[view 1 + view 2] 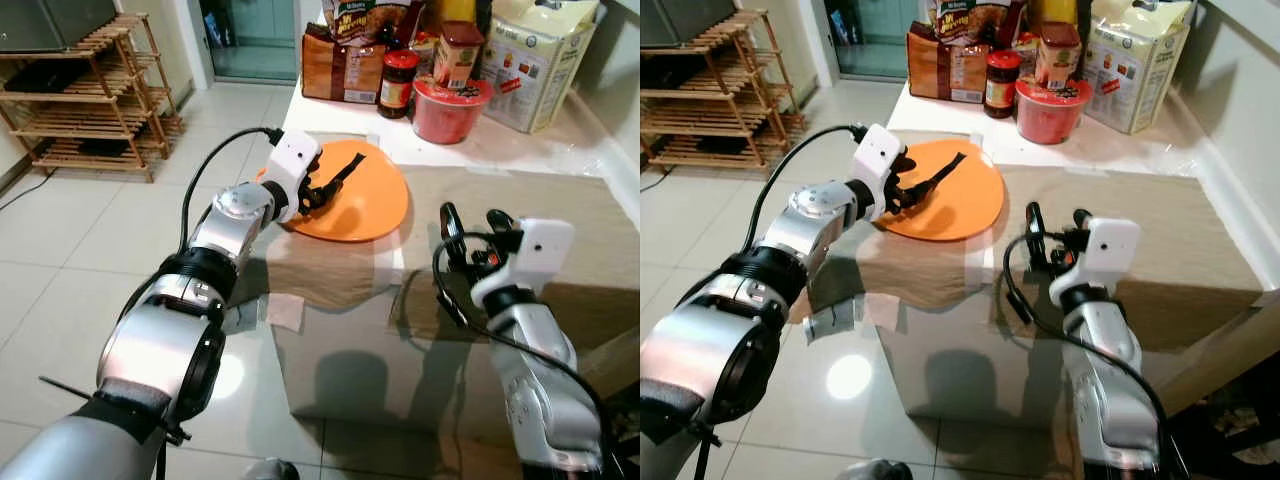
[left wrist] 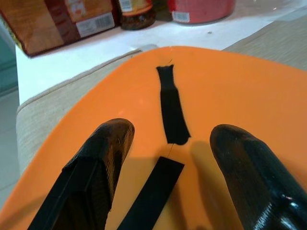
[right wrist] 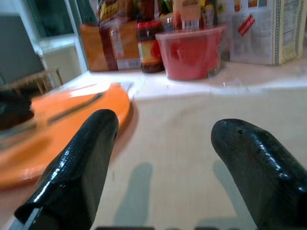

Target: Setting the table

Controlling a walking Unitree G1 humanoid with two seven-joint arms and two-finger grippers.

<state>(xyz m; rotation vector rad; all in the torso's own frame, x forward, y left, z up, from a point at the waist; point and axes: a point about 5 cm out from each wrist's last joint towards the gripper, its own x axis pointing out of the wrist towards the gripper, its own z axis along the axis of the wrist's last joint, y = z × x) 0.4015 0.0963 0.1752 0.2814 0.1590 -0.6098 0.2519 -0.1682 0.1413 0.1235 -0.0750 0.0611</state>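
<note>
An orange plate [image 1: 372,205] lies at the left end of a beige cloth [image 1: 560,215] on the table. My left gripper [image 1: 318,188] hovers over the plate's near left edge, open. In the left wrist view its two fingers [image 2: 103,158] straddle a thin black strip [image 2: 171,108] lying on the orange plate [image 2: 240,91]. My right gripper [image 1: 472,225] is open above the bare cloth, to the right of the plate and nearer the table's front, with nothing between its fingertips [image 3: 91,143].
Behind the plate stand a red bowl [image 1: 450,108], a red-lidded jar [image 1: 398,83], a brown bag [image 1: 338,65] and a large white bag [image 1: 535,60]. A wooden rack [image 1: 90,95] stands on the tiled floor at far left. The table's front edge lies below my right gripper.
</note>
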